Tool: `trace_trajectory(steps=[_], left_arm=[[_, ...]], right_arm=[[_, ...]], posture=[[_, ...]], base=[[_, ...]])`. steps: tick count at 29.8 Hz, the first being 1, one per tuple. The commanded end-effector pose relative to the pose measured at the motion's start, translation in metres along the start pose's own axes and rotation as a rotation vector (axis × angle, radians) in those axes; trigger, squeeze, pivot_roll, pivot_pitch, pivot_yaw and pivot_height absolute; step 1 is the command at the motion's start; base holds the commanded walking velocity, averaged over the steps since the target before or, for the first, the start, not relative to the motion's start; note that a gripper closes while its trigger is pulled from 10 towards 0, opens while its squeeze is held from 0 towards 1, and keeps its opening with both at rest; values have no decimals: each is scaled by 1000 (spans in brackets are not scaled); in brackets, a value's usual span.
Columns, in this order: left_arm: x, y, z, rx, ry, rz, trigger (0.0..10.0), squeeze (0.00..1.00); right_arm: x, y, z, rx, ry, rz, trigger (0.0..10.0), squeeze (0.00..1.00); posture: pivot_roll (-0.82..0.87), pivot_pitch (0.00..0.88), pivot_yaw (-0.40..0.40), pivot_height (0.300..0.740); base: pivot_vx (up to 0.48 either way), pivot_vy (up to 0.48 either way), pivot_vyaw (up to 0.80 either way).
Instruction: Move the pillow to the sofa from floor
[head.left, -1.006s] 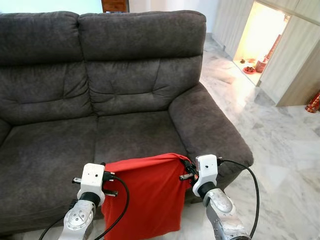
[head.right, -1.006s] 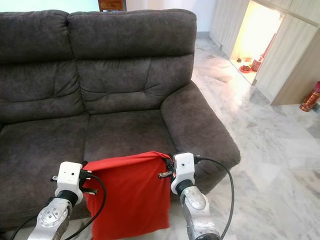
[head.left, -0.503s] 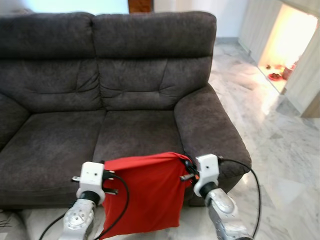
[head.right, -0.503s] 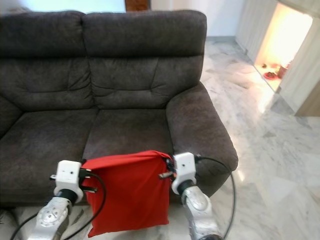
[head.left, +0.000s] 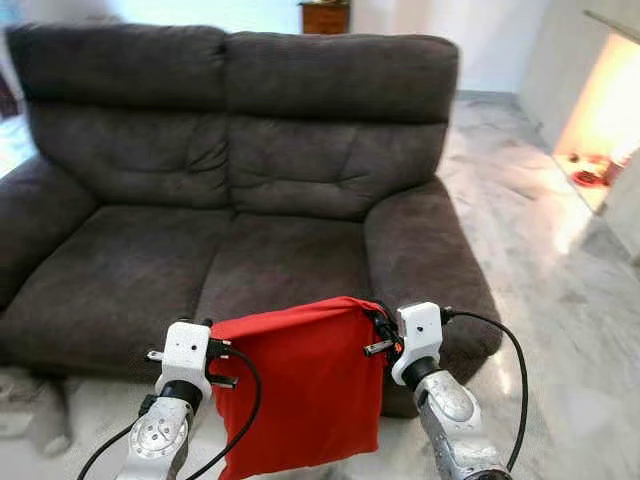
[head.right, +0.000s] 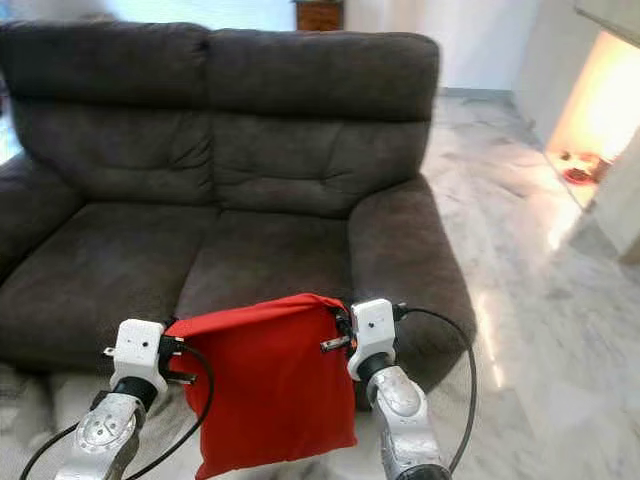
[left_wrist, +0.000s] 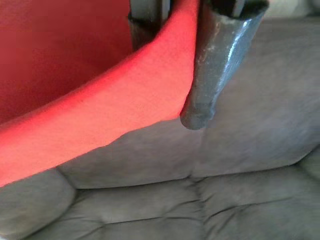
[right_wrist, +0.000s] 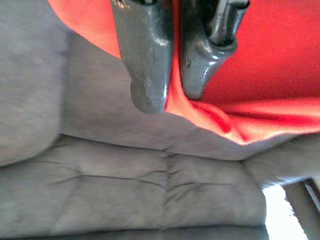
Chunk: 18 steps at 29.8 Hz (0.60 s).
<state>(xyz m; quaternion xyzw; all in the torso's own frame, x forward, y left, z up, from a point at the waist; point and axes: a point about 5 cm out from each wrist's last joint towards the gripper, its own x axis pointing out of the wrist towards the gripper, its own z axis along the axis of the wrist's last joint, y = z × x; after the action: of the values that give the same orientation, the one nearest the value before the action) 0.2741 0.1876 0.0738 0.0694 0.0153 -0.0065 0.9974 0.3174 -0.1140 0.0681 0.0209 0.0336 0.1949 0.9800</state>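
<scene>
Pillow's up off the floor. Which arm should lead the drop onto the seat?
Neither alone: the left gripper and right gripper each pinch a top corner of the red pillow, jaws shut on fabric. The pillow hangs level before the sofa seat, so both should carry it forward together.

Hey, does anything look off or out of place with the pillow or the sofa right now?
Nothing looks damaged or spilled. The red pillow hangs limp like an empty cover, pinched at its top corners by the left gripper and right gripper, in front of the dark grey sofa rather than on it.
</scene>
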Motion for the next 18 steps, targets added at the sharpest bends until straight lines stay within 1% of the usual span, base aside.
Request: trace_trajectory(steps=[1,5,8,13,14,17,18], left_arm=[[4,16,24,12,-108,64,10000,0],[4,16,27,23,-118,55,10000,0],[5,17,30,43,-124,53,10000,0],[7,19,31,44,-125,56,10000,0],[7,20,33,44,-130,60,10000,0],[9,23,37,64,-141,64,10000,0],[10,26,40,75,-152,73,10000,0]], right_arm=[[4,-9,18,13,-76,-41,10000,0],[5,-10,22,12,-89,-48,10000,0],[7,-11,26,14,-102,-56,10000,0],[10,-12,31,25,-117,-67,10000,0],[12,-12,35,40,-135,-70,10000,0],[15,-10,44,29,-169,-66,10000,0],[16,-10,50,21,-184,-63,10000,0]], posture=[[110,83,-3,740],[109,82,-2,740],[109,81,-2,740],[109,73,-1,740],[111,71,-1,740],[111,70,-1,740],[111,70,-1,740]], base=[[0,0,0],[0,0,0],[261,0,0],[305,0,0],[337,0,0],[350,0,0],[364,0,0]])
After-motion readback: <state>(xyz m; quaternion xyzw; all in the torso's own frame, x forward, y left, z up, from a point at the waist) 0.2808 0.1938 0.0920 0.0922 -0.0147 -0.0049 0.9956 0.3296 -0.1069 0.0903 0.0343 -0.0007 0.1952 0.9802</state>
